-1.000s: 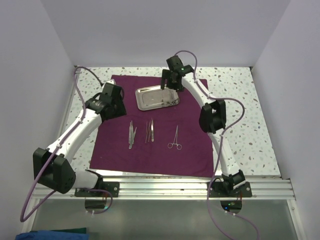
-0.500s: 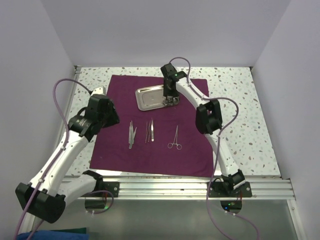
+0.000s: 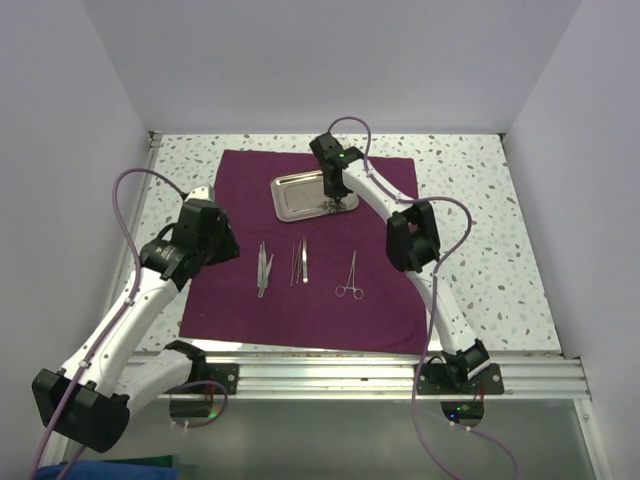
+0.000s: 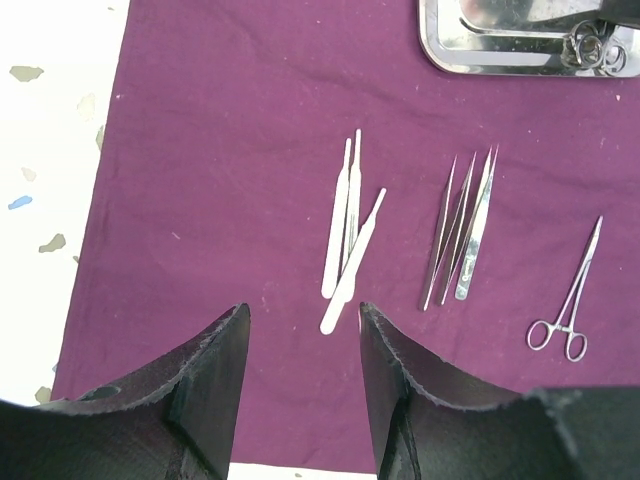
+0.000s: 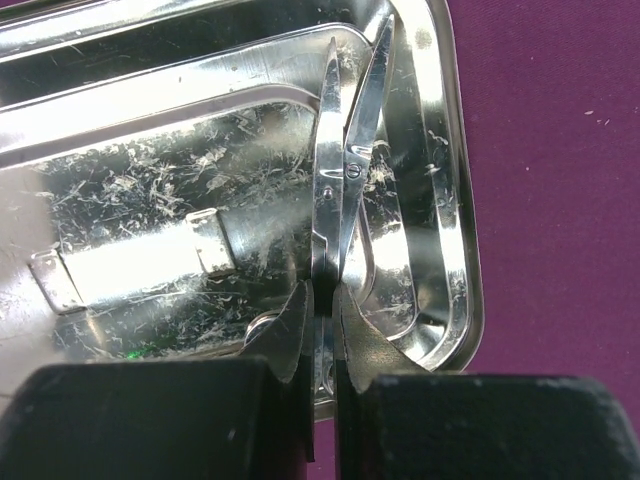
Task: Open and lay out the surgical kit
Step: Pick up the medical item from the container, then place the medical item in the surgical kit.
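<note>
We see the cloth (image 3: 300,320) spread flat on the table (image 3: 520,260). The tray (image 3: 295,195) stands near the cloth's far edge. The right gripper (image 5: 322,300) reaches into the right end of the tray, its fingers pressed narrow on the scissors (image 5: 345,175). In a row at the cloth's middle lie three pale tools (image 4: 345,235), three tweezers (image 4: 460,225) and the forceps (image 4: 567,300). The left gripper (image 4: 302,318) hangs over the cloth's left part, jaws wide, holding nothing.

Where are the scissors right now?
In the right wrist view, the scissors lie inside the steel tray near its right rim, with the right gripper closed on them below the pivot; the purple cloth lies beyond that rim.
</note>
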